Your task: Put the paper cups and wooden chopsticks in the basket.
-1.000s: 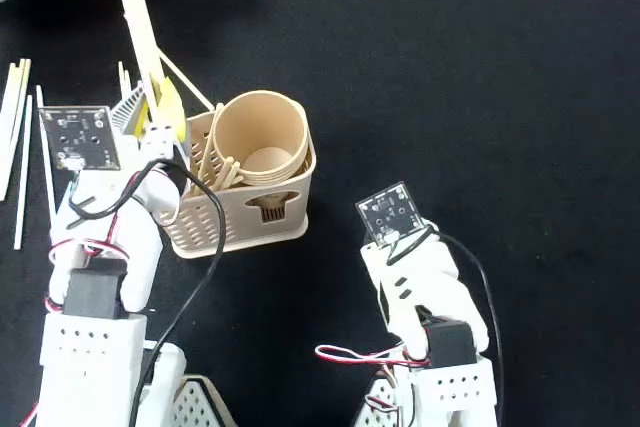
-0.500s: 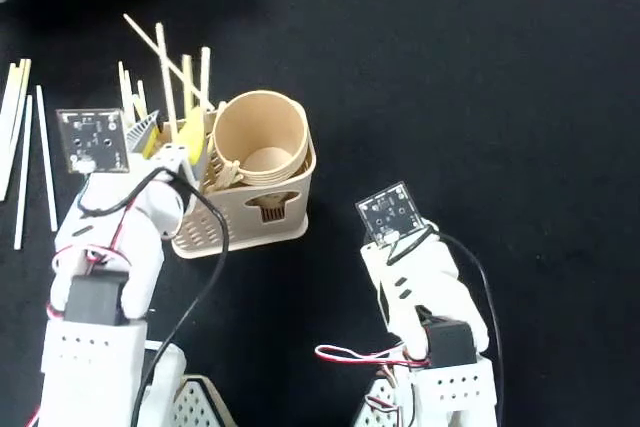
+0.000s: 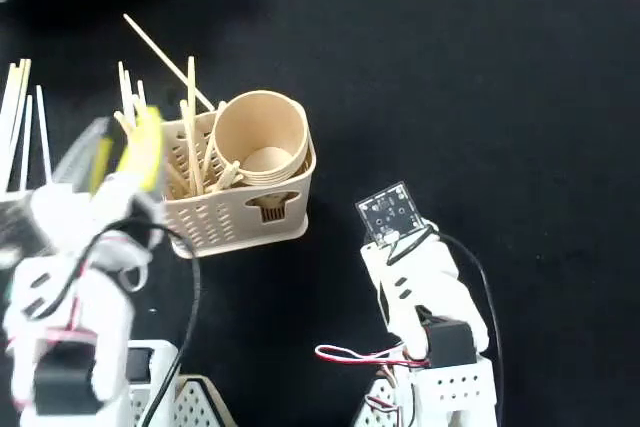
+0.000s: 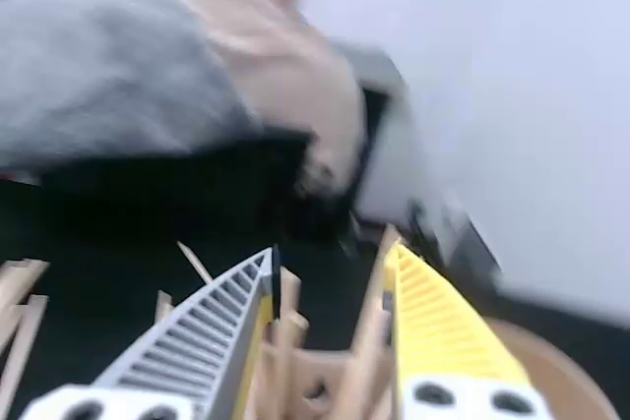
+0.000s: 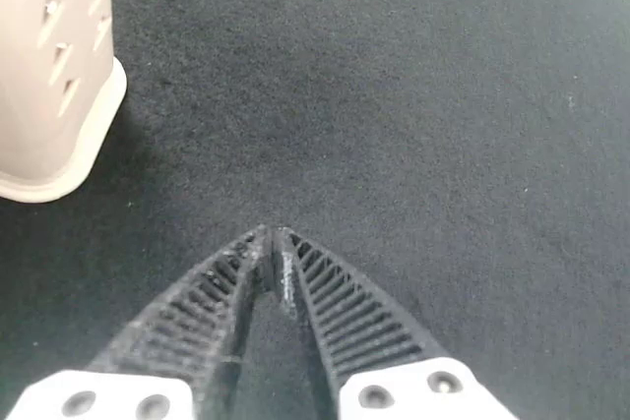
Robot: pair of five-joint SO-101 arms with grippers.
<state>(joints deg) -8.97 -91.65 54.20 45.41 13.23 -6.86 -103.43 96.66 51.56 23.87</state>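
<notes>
Standing nested in the basket (image 3: 240,209), the paper cups (image 3: 262,127) fill the half farthest from the left gripper (image 4: 330,253). A bundle of wooden chopsticks (image 3: 190,117) leans in the half nearest it. Note that this gripper hangs just beside and above the basket's near wall. Its jaws are spread apart, and chopstick ends rise between and beyond them with no clamp on any stick. Judge this as a release posture: the sticks rest on the basket, not on the gripper.

Locate the loose chopsticks (image 3: 18,107) on the side of the left gripper away from the basket, lying flat and roughly parallel. You should count these as the task's unfinished part.

Check the right gripper (image 5: 273,235). Its jaws are pressed together on nothing, tips pointing down at bare cloth, with the basket's corner off to one side and well apart. Treat this arm as parked clear of the work.

Observe the black cloth (image 3: 480,97) covering the table, matte and slightly textured. A white wall (image 4: 532,95) shows beyond the left gripper.
</notes>
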